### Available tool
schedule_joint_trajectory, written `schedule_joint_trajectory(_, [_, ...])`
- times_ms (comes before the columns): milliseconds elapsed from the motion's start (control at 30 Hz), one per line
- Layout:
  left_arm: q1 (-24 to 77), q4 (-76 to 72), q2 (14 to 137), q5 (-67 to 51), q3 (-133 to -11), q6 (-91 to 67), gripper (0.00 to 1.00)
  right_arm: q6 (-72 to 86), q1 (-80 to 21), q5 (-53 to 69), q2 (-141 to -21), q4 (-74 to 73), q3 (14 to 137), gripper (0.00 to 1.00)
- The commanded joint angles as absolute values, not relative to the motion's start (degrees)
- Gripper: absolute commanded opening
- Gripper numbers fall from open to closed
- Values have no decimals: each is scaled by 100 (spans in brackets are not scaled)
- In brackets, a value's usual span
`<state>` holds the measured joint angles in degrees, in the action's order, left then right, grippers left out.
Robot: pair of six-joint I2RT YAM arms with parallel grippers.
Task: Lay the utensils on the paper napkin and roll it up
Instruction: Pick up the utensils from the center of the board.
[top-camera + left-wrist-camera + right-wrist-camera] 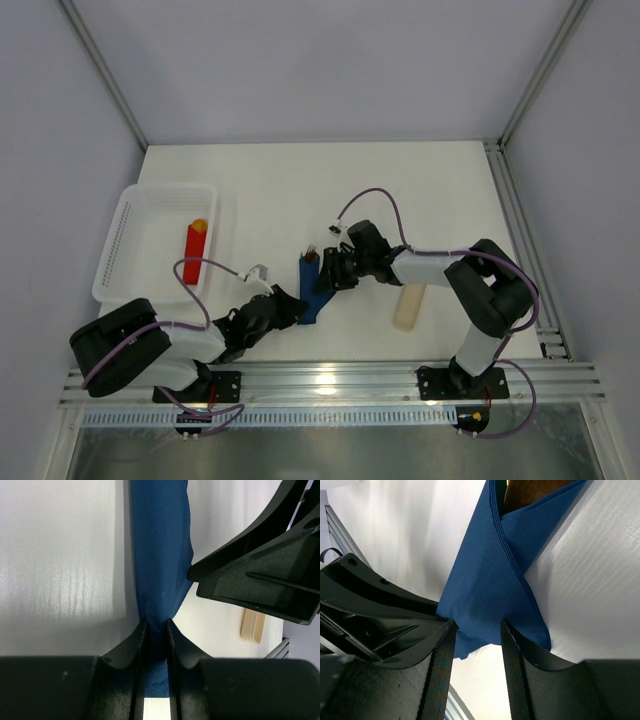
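Left fingers (131, 647): narrow, nearly together, pinching the near end of the paper napkin (160, 555) between the pads.
Left gripper (156, 625): low over the table (60, 555), in line with the roll; judged to be clamping this end so the wrap cannot spring loose.
Right fingers (439, 665): about half apart, over the loose flap on the roll's right side; paper fills the gap and runs on beneath both tips.
Right gripper (476, 630): judged a hold-down, not a pinch; whether the tips press cannot be told.
Paper napkin: a narrow blue roll at mid-table, between the two grippers, flaps folded across each other.
Utensils (530, 487): wrapped inside; only a brown tip shows at the far open end.
Stage: rolling looks nearly complete.
Beige bar (408, 306): right of the roll, well apart.
Basket (125, 215): far left, holding a red block (196, 242).
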<state>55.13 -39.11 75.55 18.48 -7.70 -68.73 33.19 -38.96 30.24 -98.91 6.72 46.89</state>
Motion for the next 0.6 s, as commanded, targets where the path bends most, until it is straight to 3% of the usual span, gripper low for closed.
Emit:
schedule_joint_trajectory(0, [5555,-3797,7629,1987,-861,-6768,0,3427,-3938,3129,-9598,984,4632,46])
schedule_joint_trajectory(567, [5555,-3006,6644,1986,-1081,-6952,0,3577,-4025,3208,-9554,1098,4526,46])
